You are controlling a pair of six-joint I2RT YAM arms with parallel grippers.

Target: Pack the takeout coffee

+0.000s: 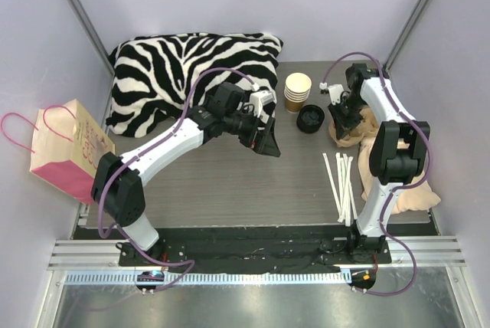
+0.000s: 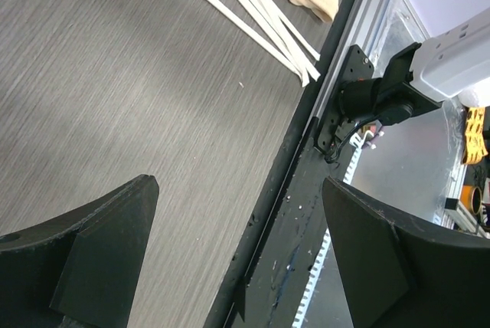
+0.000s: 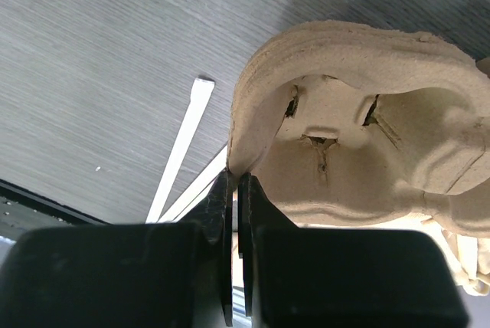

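No brown cup with a black lid shows in any view. My right gripper (image 1: pixel 339 110) is shut on the rim of a beige pulp cup carrier (image 1: pixel 357 133) at the back right. In the right wrist view the gripper (image 3: pixel 235 178) pinches the carrier's (image 3: pixel 360 152) left edge, and the empty cup well faces the camera. My left gripper (image 1: pixel 264 141) is open and empty above the middle of the table. In the left wrist view it (image 2: pixel 239 184) hangs wide apart, facing the table's front edge.
A stack of lidless paper cups (image 1: pixel 297 91) and loose black lids (image 1: pixel 310 119) stand at the back centre. White stir sticks (image 1: pixel 342 182) lie right of centre. A crumpled beige cloth lies at the right edge. A pink paper bag (image 1: pixel 69 148) stands at the left. A zebra cushion (image 1: pixel 184 75) lies behind.
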